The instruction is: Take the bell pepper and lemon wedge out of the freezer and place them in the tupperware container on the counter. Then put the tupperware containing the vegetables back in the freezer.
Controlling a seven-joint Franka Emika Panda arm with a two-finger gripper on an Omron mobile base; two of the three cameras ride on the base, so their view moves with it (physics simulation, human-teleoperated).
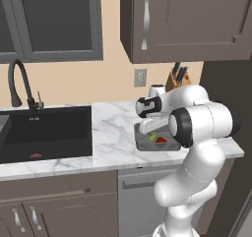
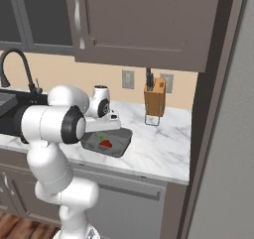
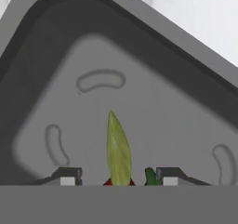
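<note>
The grey tupperware container [image 1: 141, 146] [image 2: 122, 145] [image 3: 139, 97] sits on the white marble counter [image 1: 113, 128] [image 2: 158, 149], right of the sink. My gripper [image 3: 118, 177] hangs low over the container, pointing down into it. Its fingertips [image 3: 68, 176] stand well apart, open, with gaps on both sides of the lemon wedge [image 3: 118, 148] [image 1: 152, 136] [image 2: 101, 137]. The wedge rests on the tray floor between them. The red bell pepper [image 1: 161, 140] [image 2: 105, 144] [image 3: 109, 182] lies in the tray beside the wedge. The light-grey freezer [image 2: 228, 149] rises at the right edge.
A black sink basin [image 1: 47, 130] with a dark faucet [image 1: 19, 83] lies left of the container. A wooden knife block [image 2: 155, 100] [image 1: 176, 79] stands by the back wall. Upper cabinets [image 2: 144, 20] hang above, and a dishwasher front [image 1: 135, 201] is below.
</note>
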